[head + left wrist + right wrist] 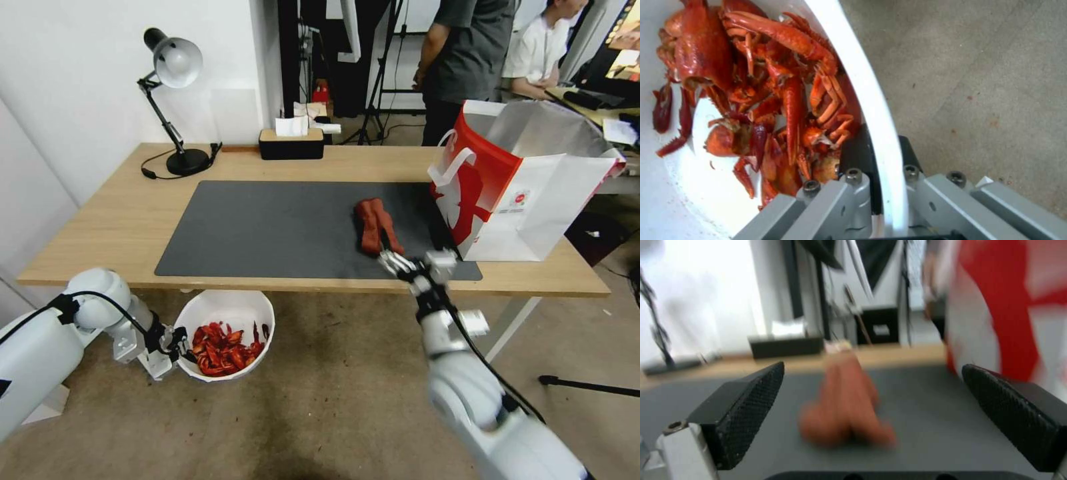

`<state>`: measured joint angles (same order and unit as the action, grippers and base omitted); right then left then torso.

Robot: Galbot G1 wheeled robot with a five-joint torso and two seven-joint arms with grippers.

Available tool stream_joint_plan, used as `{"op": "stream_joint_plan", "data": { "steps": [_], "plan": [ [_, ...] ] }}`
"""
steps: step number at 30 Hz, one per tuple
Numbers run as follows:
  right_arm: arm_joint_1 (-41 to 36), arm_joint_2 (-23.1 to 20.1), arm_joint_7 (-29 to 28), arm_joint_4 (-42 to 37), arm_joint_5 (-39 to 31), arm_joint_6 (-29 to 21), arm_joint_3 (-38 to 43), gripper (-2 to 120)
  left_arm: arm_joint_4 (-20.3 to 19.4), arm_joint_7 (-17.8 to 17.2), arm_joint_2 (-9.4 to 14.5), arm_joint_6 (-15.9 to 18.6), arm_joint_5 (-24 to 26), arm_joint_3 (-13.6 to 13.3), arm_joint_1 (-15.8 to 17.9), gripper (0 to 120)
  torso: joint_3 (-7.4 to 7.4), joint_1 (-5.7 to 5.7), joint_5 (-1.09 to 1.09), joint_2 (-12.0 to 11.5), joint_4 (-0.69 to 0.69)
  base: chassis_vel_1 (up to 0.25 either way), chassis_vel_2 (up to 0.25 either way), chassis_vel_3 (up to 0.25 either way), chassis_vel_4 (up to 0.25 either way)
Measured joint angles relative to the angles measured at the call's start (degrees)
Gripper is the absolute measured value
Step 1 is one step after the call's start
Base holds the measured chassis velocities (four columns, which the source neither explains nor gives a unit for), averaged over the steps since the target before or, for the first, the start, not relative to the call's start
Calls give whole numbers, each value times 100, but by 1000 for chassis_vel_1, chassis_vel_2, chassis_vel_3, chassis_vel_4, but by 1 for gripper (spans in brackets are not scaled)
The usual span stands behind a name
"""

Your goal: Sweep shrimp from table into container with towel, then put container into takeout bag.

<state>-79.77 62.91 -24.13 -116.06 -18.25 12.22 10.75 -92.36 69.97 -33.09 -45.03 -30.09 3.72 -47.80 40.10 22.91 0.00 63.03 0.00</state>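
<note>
Though within reach, towel lies beyond right claw's spread fingers.

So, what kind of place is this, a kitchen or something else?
Probably a robot test room or lab, not a kitchen. The table carries a desk lamp and a tissue box, stands like tripods rise behind it, and the floor is bare.

Left gripper hangs low at the left, fingers clamped; right gripper reaches forward, fingers spread.
</note>
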Motion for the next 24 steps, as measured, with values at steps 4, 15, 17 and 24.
{"op": "stream_joint_plan", "data": {
  "steps": [4, 15, 17, 24],
  "plan": [
    [-787, 176, -33, 229, 431, 407, 76, 100, -87, -13, 13, 61, 3, 16, -11, 0, 0, 0, 0, -1, -1, 0, 0, 0, 0],
    [-1239, 279, -480, 218, 724, 472, 109, 100, -332, -18, 179, 71, 6, 102, -274, 0, 0, 1, -1, -1, 2, 0, 0, 0, 0],
    [-1229, 300, -479, 218, 737, 457, 66, 100, -401, -19, 241, 69, 24, 110, -310, 0, 1, 1, -1, -1, 0, 0, 0, 0, 0],
    [-1173, 369, -442, 281, 831, 403, -67, 100, -847, -90, 524, 11, 117, 233, -617, 0, 1, 1, -3, -1, 0, 0, 0, 0, 0]
  ]
}}
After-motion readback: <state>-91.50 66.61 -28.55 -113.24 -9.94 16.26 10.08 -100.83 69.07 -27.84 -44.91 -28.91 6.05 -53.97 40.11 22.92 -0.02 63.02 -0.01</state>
